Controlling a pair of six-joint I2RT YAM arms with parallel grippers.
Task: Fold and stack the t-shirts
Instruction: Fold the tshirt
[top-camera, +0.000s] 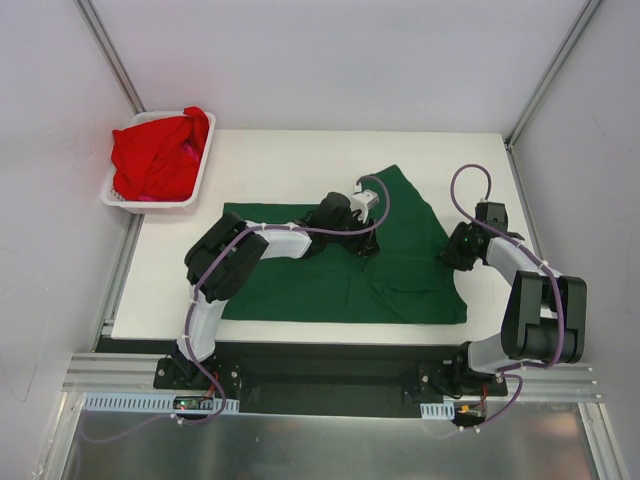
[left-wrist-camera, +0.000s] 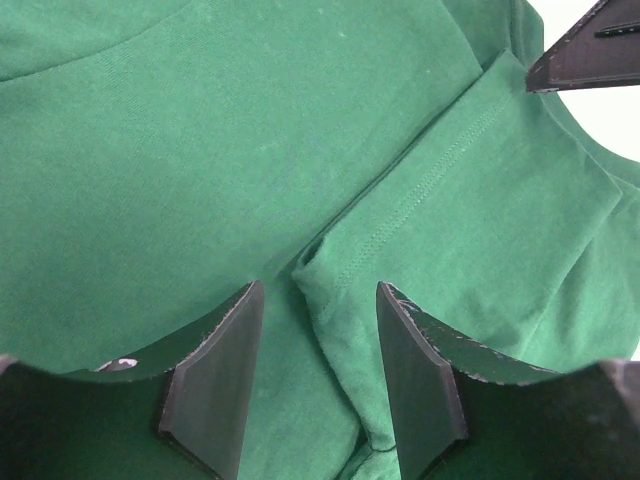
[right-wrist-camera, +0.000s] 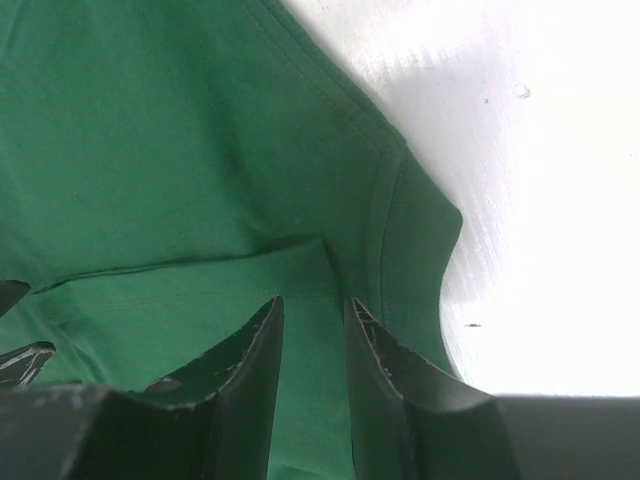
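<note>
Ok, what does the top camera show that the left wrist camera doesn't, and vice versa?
Top only: the white basket of red t-shirts at the far left, and the green t-shirt in full outline. Left wrist only: a stitched hem edge lying between the open fingers. Both: that green t-shirt under the left gripper.

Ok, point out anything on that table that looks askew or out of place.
The green t-shirt lies lopsided, its right side turned in on a slant. The red shirts sit heaped unfolded in the white basket, cloth draping over its far rim. No damage shows.
</note>
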